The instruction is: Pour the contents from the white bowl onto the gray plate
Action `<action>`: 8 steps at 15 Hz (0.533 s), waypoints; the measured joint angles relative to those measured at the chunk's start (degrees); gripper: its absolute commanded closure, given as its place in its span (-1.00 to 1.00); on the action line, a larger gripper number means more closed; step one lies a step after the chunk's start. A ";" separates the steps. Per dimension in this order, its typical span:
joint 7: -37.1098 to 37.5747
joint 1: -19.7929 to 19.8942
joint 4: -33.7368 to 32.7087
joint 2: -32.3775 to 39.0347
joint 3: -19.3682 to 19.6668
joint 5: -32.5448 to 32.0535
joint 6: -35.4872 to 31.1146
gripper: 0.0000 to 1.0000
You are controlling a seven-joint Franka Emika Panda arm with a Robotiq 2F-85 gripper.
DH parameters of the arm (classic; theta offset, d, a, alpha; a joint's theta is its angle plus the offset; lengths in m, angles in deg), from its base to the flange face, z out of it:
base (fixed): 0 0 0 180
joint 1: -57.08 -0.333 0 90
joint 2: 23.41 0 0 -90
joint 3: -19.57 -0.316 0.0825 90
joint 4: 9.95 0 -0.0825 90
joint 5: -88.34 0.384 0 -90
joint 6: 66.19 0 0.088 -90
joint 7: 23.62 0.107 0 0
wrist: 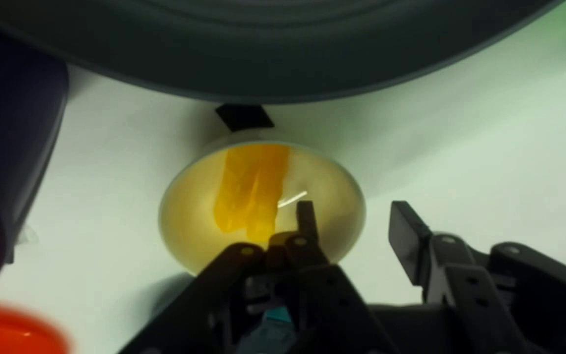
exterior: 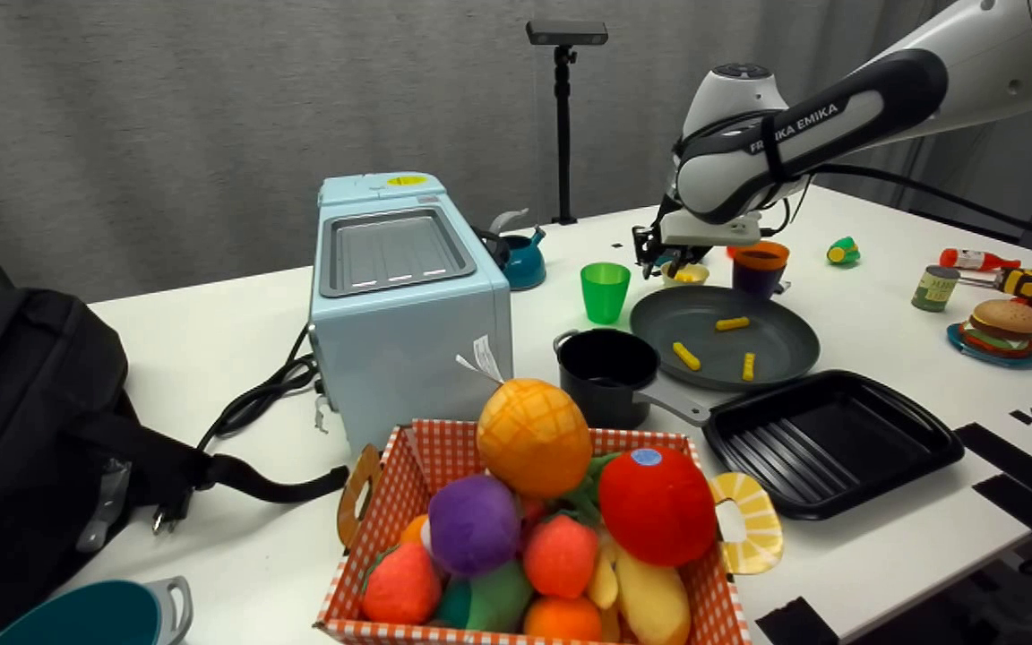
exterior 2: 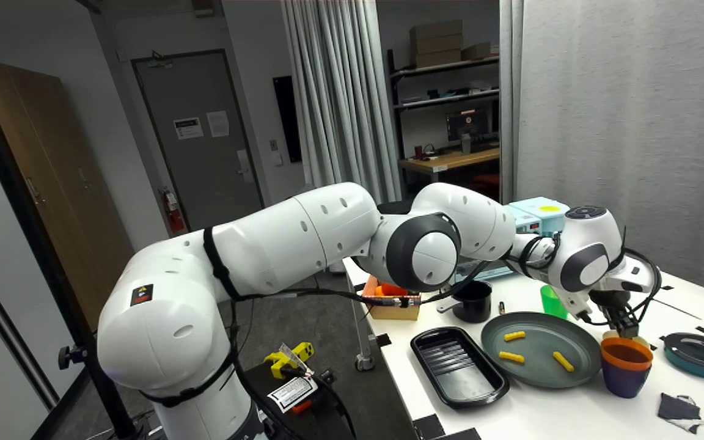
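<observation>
The small white bowl point(wrist: 334, 184) stands upright on the table beside the gray plate point(wrist: 263, 69). Yellow stick pieces, the contents point(wrist: 251, 194), lie inside it. My gripper point(wrist: 354, 211) is open. In the wrist view one finger overlaps the bowl's inside and the other is outside its right rim; I cannot tell whether they touch. In an exterior view the gripper point(exterior: 659, 262) is at the bowl point(exterior: 700, 274). In an exterior view the bowl point(exterior 2: 610, 335) is mostly hidden behind the cups and gripper. Three yellow pieces lie on the gray plate point(exterior 2: 544, 370).
Orange and purple stacked cups point(exterior 2: 627, 366) stand close to the bowl and plate. A green cup point(exterior: 605, 294), a black pot point(exterior: 606, 408) and a black grill pan point(exterior: 874, 439) are around the plate. A teal dish with a dark top point(exterior 2: 703, 354) is beyond the cups.
</observation>
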 measured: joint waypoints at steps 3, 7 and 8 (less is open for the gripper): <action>0.27 0.09 -1.64 0.98 0.24 -0.39 0.00 1.00; 0.29 0.11 -3.43 1.12 0.89 -0.40 0.00 1.00; 0.29 0.14 -3.73 1.10 0.93 -0.40 0.00 0.98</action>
